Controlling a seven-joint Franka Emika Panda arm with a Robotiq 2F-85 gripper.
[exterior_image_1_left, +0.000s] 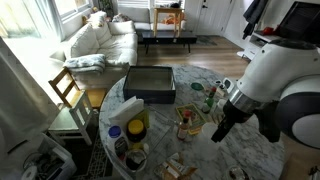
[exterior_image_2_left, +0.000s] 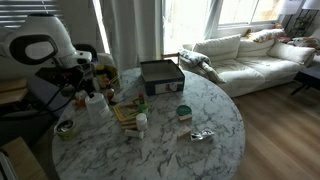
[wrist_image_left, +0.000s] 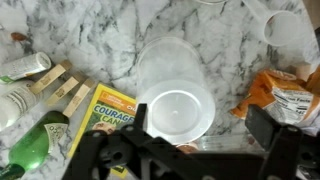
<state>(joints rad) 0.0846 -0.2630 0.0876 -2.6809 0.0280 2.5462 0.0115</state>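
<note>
In the wrist view a clear plastic cup (wrist_image_left: 175, 95) stands upside down on the marble table (wrist_image_left: 110, 30), seen from straight above. My gripper (wrist_image_left: 203, 125) hangs over it, open, with one dark finger (wrist_image_left: 140, 122) at the cup's left edge and the other finger (wrist_image_left: 266, 128) well off to its right. Nothing is held. In an exterior view the gripper (exterior_image_1_left: 221, 127) points down over the cluttered side of the round table (exterior_image_1_left: 190, 140).
A yellow book (wrist_image_left: 105, 118), a green bottle (wrist_image_left: 35, 145) and wooden pieces (wrist_image_left: 60, 85) lie left of the cup. An orange packet (wrist_image_left: 280, 95) lies to its right. A black box (exterior_image_1_left: 150, 83) sits at the table's edge. A chair (exterior_image_1_left: 66, 90) and sofa (exterior_image_1_left: 100, 40) stand beyond.
</note>
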